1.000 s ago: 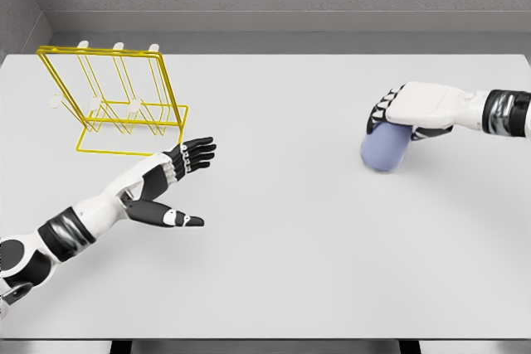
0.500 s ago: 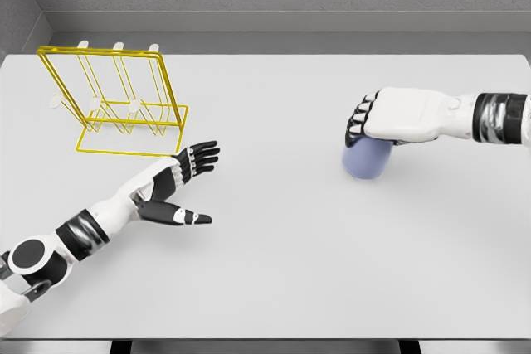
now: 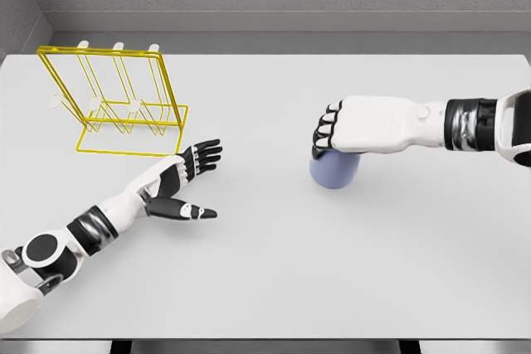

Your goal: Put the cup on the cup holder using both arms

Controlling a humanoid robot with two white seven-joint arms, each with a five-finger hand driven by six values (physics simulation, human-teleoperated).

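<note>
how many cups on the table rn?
1. The blue cup is right of the table's middle, gripped from above by the right hand. None on the yellow cup holder at the far left.

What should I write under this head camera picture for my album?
Right hand grips pale blue cup; open left hand waits beside yellow wire cup holder.

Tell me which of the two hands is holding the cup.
The right hand, closed over the blue cup from above. The left hand lies open near the yellow cup holder, holding nothing.
</note>
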